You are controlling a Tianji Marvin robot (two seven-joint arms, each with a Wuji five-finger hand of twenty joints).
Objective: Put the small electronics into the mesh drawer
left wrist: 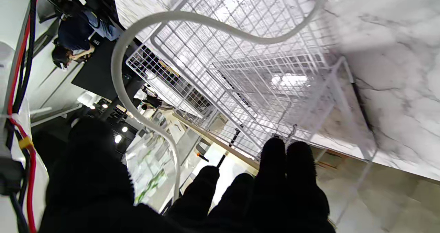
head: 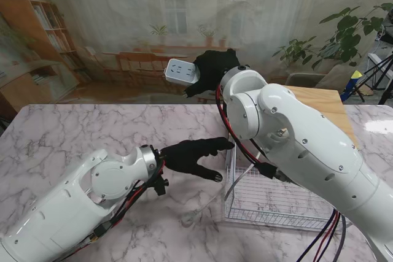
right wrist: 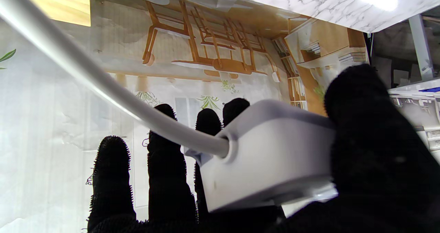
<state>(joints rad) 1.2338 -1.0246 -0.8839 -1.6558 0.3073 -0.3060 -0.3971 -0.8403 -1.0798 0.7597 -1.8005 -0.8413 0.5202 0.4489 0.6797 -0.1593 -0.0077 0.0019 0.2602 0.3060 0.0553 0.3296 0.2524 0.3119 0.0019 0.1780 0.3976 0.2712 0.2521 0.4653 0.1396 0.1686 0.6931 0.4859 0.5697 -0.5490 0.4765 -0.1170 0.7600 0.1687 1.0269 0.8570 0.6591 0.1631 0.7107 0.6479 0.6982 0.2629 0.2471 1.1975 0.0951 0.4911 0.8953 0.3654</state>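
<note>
My right hand (head: 212,70) is raised well above the far side of the table, shut on a white power strip (head: 182,70). In the right wrist view the strip (right wrist: 271,157) sits between thumb and fingers, and its white cable (right wrist: 86,75) leads away from it. The cable (left wrist: 118,64) hangs down in a loop past my left hand (left wrist: 192,198), running between its thumb and fingers without being gripped. My left hand (head: 193,154) is open, fingers stretched toward the left wall of the white mesh drawer (head: 270,207). The drawer (left wrist: 240,71) holds nothing that I can see.
A wooden board (head: 322,99) lies beyond the drawer on the right. The cable's end (head: 196,214) rests on the marble table (head: 73,133), nearer to me than my left hand. My right forearm hides much of the drawer.
</note>
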